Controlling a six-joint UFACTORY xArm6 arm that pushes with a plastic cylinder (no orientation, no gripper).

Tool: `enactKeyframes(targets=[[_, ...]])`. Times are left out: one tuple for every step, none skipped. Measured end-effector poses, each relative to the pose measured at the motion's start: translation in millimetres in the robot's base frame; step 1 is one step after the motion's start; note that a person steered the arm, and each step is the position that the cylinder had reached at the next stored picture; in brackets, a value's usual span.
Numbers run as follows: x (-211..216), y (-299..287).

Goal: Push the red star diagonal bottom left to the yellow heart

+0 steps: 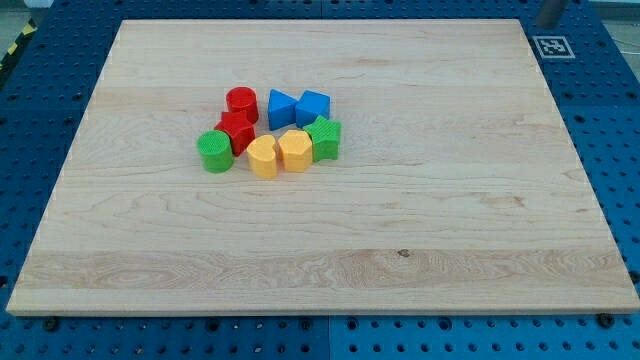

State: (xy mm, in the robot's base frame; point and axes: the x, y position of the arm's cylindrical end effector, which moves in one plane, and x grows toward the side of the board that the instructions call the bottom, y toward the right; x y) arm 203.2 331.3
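Note:
The red star (237, 131) lies on the wooden board (400, 230) in a tight cluster left of centre. It touches the red cylinder (241, 102) above it and the green cylinder (214, 151) at its lower left. The yellow heart (263, 157) sits just right of and below the red star, close against it. A grey rod end at the view's top right edge looks like my tip (547, 22). It is beyond the board's corner, far from every block.
A yellow pentagon-like block (295, 150) touches the heart's right side, with a green star (323, 138) next to it. A blue triangle (281, 108) and another blue block (313, 106) sit above them. A marker tag (551, 46) lies off the board's top right corner.

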Motion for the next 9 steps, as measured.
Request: enactKeyframes(targets=[[6.0,7.9],[40.2,9.2],[67.7,-14.6],[71.0,-71.9],[71.0,-125.1],[74.5,-168.9],[76.7,-222.9],[81.0,-282.6],[93.9,-331.9]])
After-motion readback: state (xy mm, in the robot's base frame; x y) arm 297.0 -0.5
